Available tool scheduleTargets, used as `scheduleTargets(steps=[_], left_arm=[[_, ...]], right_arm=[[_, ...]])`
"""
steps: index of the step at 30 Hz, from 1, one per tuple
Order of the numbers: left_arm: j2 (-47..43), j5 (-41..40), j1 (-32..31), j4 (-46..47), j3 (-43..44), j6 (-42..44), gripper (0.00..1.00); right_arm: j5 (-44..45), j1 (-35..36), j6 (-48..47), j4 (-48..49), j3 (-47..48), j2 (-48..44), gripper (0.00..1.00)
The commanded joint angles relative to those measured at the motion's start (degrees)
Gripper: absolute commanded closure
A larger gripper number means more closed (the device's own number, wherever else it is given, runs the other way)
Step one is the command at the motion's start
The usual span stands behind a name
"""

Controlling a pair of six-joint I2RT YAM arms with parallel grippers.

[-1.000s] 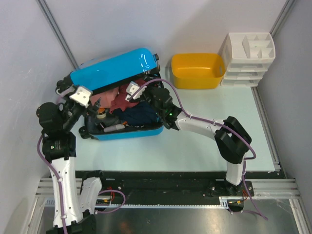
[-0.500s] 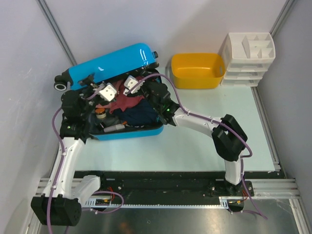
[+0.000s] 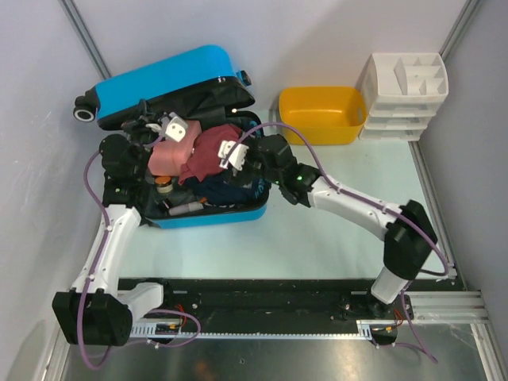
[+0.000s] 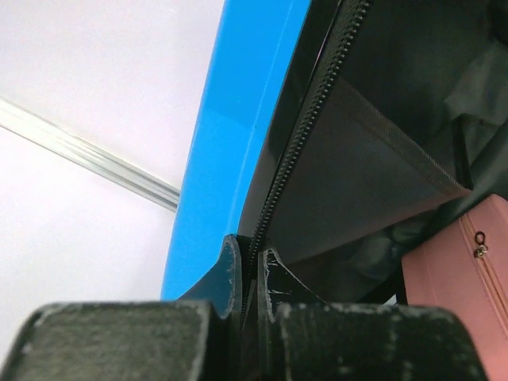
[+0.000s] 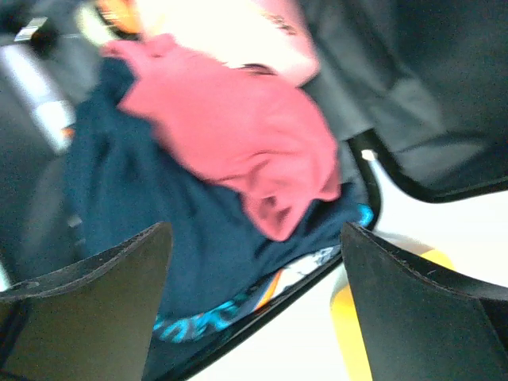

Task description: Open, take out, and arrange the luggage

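The luggage [image 3: 163,75] lay at the rear left of the desk [image 3: 333,230], base flat, its lid swung much further back than a second earlier and leaning toward the wall, so the contents were exposed. The left gripper [image 4: 251,266], wide a moment before, had snapped closed on the lid's rim by the zipper band. The right gripper [image 5: 254,230] had left the lid and hovered with jaws wide apart, holding nothing, just over the red garment [image 3: 210,151] and navy garment [image 5: 119,222]. Judgement: opening looked effectively done, and taking-out could begin provided the left hold keeps the lid from dropping.
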Motion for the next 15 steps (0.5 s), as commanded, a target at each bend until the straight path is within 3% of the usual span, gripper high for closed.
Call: scheduleTargets(steps=[1, 6, 15], left_arm=[[2.1, -1.8, -0.6, 3.5, 5.4, -1.9, 1.0], [5.0, -6.3, -0.8, 3.4, 9.7, -3.3, 1.0], [7.5, -9.9, -0.9, 2.3, 15.0, -2.6, 1.0]], right_arm=[[-15.8, 1.2, 3.2, -20.3, -1.5, -6.5, 0.08], [-19.4, 4.5, 0.5, -24.6, -1.7, -4.8, 0.07], [-10.0, 10.3, -6.0, -17.9, -0.9, 5.5, 0.05]])
